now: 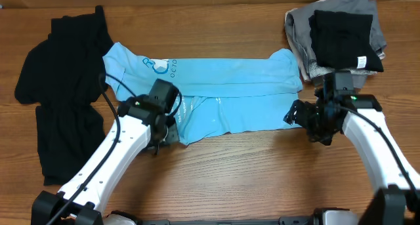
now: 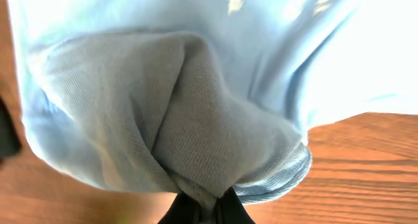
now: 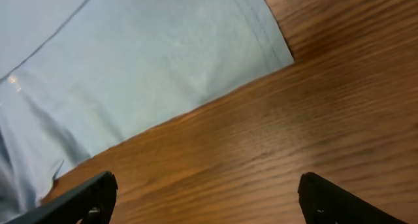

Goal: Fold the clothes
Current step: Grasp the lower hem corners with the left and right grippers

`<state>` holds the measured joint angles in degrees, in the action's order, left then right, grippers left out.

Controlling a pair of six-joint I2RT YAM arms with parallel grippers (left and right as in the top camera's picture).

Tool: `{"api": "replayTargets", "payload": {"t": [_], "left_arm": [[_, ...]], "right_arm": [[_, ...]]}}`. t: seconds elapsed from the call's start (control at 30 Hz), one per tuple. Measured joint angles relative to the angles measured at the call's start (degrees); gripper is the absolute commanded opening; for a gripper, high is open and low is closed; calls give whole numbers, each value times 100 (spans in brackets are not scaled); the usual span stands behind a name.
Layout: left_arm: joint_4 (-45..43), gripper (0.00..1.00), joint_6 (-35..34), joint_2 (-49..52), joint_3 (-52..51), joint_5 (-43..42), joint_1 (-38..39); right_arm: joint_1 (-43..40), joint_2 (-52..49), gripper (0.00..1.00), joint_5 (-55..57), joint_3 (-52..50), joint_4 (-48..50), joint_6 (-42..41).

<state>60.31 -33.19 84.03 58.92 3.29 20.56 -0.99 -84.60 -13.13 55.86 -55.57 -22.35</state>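
Observation:
A light blue shirt (image 1: 223, 87) lies partly folded across the middle of the table. My left gripper (image 1: 164, 130) is shut on the shirt's front left corner; in the left wrist view the pinched blue cloth (image 2: 196, 119) bunches up from the jaws (image 2: 208, 208). My right gripper (image 1: 314, 123) is open and empty just off the shirt's front right corner. In the right wrist view its fingers (image 3: 208, 198) spread over bare wood, with the shirt's hem corner (image 3: 163, 61) beyond them.
A black garment (image 1: 62, 87) lies crumpled at the left side of the table. A stack of folded clothes, black (image 1: 344, 38) on grey (image 1: 300, 28), sits at the back right. Bare wooden tabletop (image 1: 262, 172) runs along the front.

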Motion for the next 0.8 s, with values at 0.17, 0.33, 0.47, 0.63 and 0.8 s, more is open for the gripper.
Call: {"api": "replayTargets", "payload": {"t": [0.17, 0.33, 0.47, 0.63, 0.8], "left_arm": [[39, 4, 256, 0, 103, 170, 0], [39, 4, 365, 0, 103, 278, 0], [39, 4, 382, 0, 103, 302, 0], [48, 4, 385, 0, 105, 302, 0], [50, 4, 385, 0, 105, 304, 0]], "right_arm": [[0, -466, 75, 52, -2, 431, -50], [0, -782, 75, 181, -20, 763, -166], [0, -1082, 75, 260, -199, 1169, -269], [0, -1257, 72, 304, -365, 1661, -450], [0, -1257, 58, 321, -435, 1928, -651]]}}
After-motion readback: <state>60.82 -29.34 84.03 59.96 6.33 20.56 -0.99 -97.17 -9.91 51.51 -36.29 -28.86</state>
